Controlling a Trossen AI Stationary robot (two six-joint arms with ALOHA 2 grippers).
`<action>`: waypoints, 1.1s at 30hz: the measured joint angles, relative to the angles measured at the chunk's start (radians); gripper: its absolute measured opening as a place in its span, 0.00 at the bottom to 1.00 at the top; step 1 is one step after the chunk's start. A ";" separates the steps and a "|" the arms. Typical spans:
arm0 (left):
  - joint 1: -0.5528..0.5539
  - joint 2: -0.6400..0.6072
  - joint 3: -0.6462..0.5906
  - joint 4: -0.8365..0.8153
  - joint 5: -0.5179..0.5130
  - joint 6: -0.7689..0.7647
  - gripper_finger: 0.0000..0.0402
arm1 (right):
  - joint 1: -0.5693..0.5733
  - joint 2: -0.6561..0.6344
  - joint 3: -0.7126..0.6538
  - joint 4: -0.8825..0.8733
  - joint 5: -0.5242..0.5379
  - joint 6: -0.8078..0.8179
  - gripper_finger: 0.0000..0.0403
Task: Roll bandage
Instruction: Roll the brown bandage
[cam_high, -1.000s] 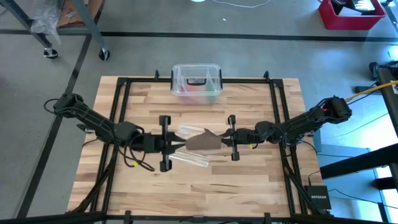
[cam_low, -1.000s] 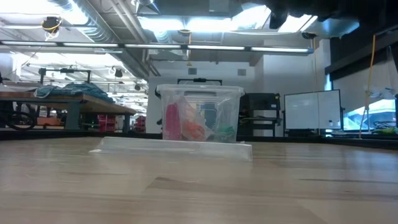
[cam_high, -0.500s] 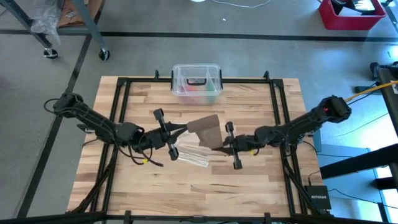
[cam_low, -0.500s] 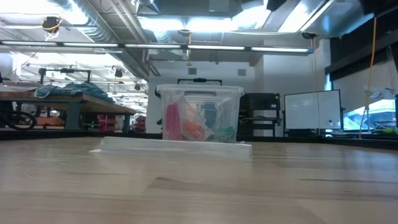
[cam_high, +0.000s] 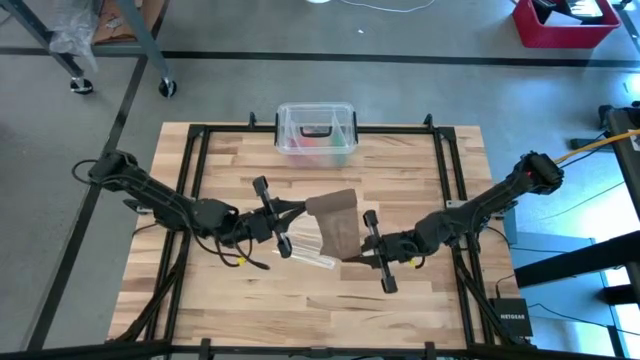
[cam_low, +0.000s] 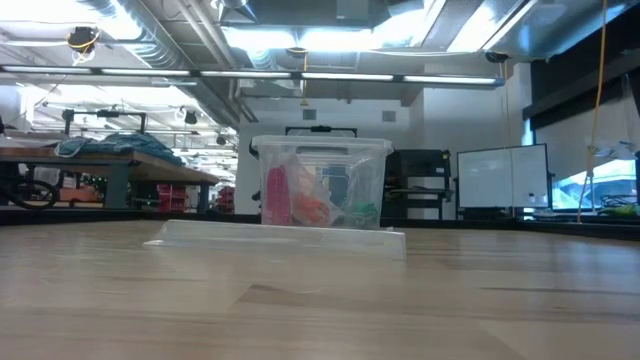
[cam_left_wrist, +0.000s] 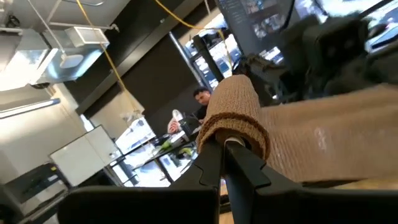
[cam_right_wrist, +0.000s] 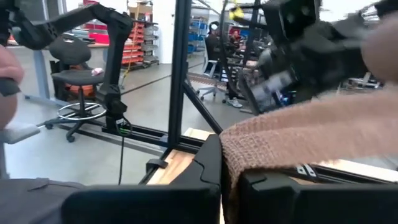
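Left end effector (cam_high: 296, 211) and right end effector (cam_high: 352, 256) both clamp bandage (cam_high: 335, 222) ends, desk (cam_high: 400, 160) centre; right end toward 5 o'clock.

arms (cam_high: 160, 195): dark, jointed | cables: black, looped | fingers (cam_left_wrist: 239, 165): matte black, angular

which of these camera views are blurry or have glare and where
Left wrist view: the bandage is sharp near the left gripper, smeared toward the far arm. Right wrist view: the other arm behind the bandage is blurred. Low view: ceiling lights glare; the clear plastic box is backlit. High view: floor glare at the right edge, otherwise evenly lit, soft shadows under the arms.
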 joint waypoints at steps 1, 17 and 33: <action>0.004 0.010 0.000 0.009 -0.005 0.007 0.00 | 0.006 0.000 0.008 -0.010 0.000 0.000 0.02; 0.022 0.117 0.001 0.053 -0.014 0.178 0.00 | 0.064 0.004 0.138 -0.052 0.062 -0.099 0.02; 0.015 0.117 0.001 0.040 0.037 0.186 0.00 | -0.026 0.004 0.301 -0.239 0.190 -0.125 0.02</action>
